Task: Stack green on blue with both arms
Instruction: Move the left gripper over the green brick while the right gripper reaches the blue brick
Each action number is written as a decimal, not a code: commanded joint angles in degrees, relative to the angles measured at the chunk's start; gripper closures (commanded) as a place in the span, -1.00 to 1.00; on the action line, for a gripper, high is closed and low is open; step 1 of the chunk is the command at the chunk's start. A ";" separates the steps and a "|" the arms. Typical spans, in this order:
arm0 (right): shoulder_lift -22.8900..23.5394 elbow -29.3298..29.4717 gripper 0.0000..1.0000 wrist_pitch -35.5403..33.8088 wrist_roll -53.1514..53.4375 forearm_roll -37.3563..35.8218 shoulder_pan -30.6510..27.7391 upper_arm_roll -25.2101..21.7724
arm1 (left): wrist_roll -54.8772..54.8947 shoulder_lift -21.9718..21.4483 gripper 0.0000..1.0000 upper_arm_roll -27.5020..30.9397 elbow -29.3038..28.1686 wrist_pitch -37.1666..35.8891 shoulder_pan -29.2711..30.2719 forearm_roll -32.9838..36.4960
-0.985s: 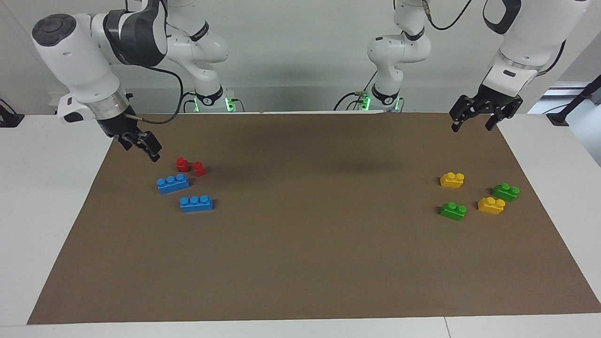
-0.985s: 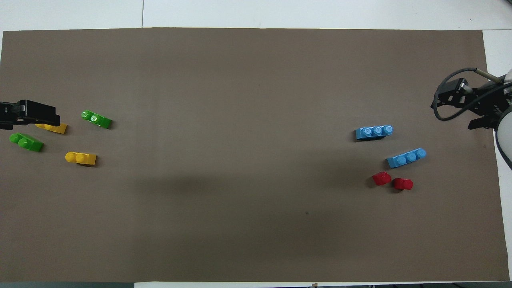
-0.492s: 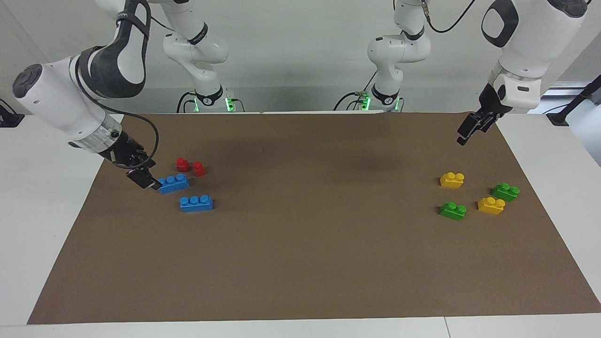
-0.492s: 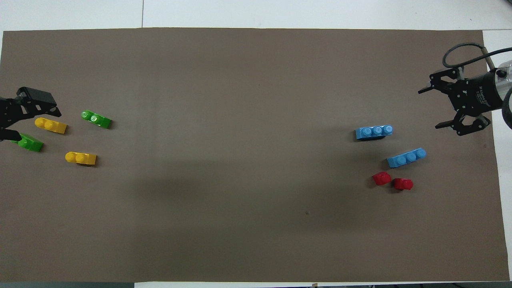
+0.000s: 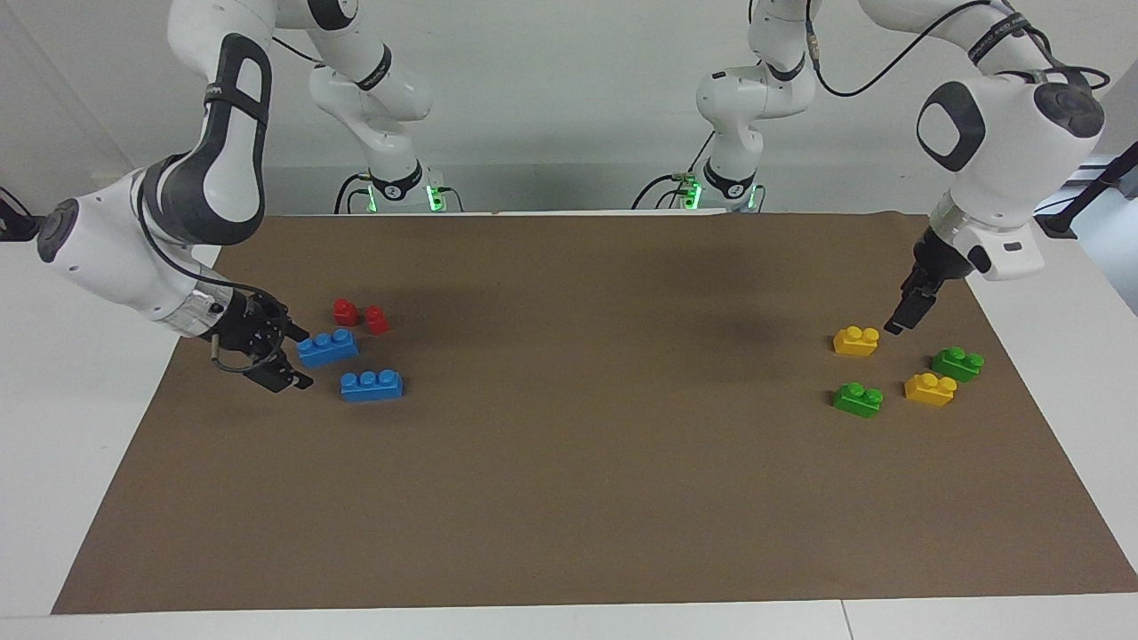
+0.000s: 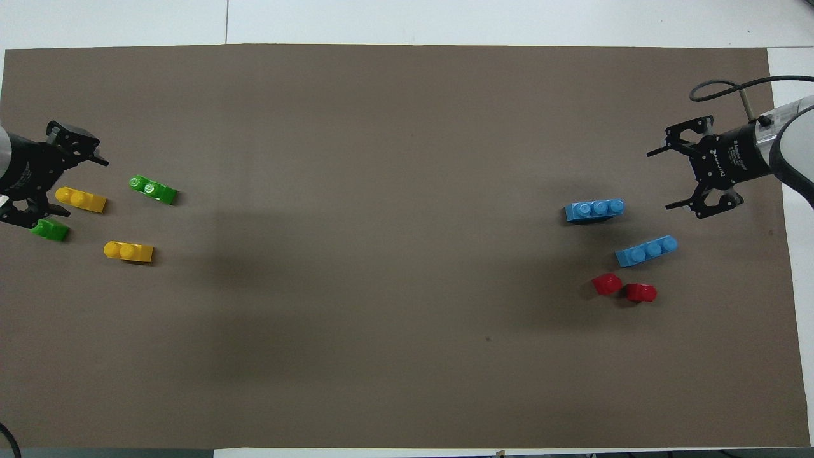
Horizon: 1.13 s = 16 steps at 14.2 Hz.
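Two blue bricks lie toward the right arm's end, one nearer the robots and one farther. My right gripper is open and empty, well above the mat near the blue bricks. Two green bricks lie toward the left arm's end, one near the mat's end, one farther from the robots. My left gripper is open and empty, hanging high over the yellow and green bricks.
Two yellow bricks lie among the green ones. Two small red blocks stand just nearer the robots than the blue bricks. A brown mat covers the table.
Both grippers have come down. The right one dropped and turned to hang well above the mat near the blue bricks. The left one lowered toward the yellow and green bricks. No brick moved.
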 commanded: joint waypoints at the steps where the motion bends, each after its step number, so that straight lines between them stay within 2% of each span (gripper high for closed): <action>1: 2.04 -0.22 -0.94 -0.08 3.42 4.09 -2.35 0.58 | -4.82 3.75 -1.00 -0.14 0.59 3.78 1.14 -0.92; 4: 3.54 -0.31 -0.95 0.62 7.39 4.89 -2.00 0.58 | -5.71 7.80 -1.00 -0.14 1.21 7.04 1.94 -0.92; 9: 3.01 -4.09 -0.95 2.46 7.04 4.89 -0.85 0.58 | -11.85 14.39 -1.00 -0.14 3.14 11.52 1.94 -0.92; 16: 2.92 -7.60 -0.96 5.89 3.70 4.98 0.20 0.67 | -14.85 17.74 -1.00 -0.14 1.13 17.32 1.59 -0.65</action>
